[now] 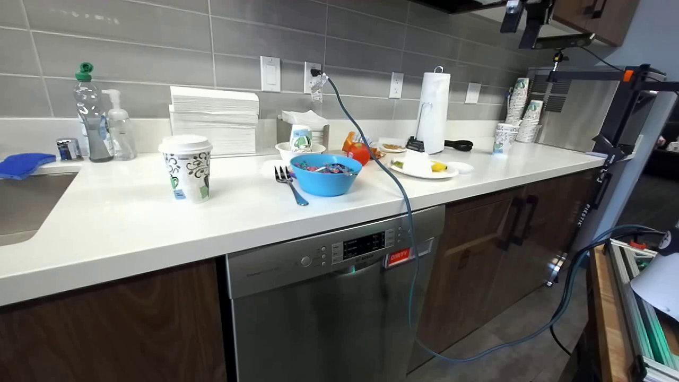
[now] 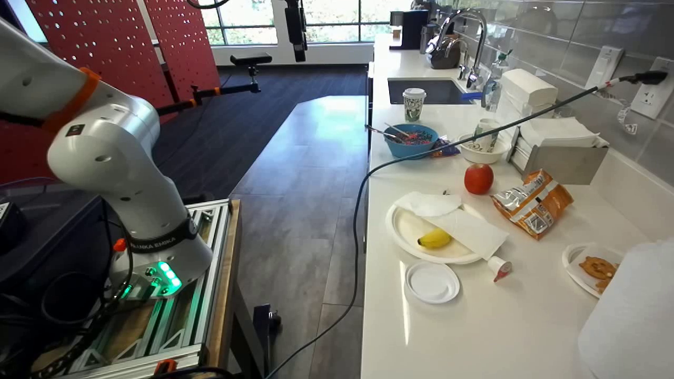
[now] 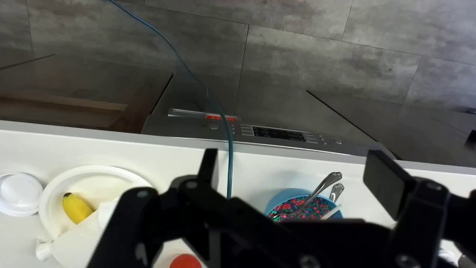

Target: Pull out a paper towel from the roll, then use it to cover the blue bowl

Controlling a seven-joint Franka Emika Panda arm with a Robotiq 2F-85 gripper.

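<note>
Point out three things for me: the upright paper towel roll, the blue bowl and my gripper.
Paper towel roll (image 1: 436, 112): an exterior view, on the middle of its upright side.
Blue bowl (image 1: 325, 183): an exterior view, on its outer wall.
Gripper (image 3: 294, 166): wrist view, midway between its fingertips.

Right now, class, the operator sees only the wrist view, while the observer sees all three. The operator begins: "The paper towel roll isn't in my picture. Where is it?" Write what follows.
Observer: In an exterior view, the roll stands upright on the counter, near the tiled wall.
Operator: I see a blue cable crossing my picture. Where does it lead?
Observer: In both exterior views, one end is plugged into a wall outlet.
Operator: What lies beside the red round thing at the bottom of my picture?
Observer: In an exterior view, an orange snack bag lies beside it, on the side toward the tiled wall.
</note>
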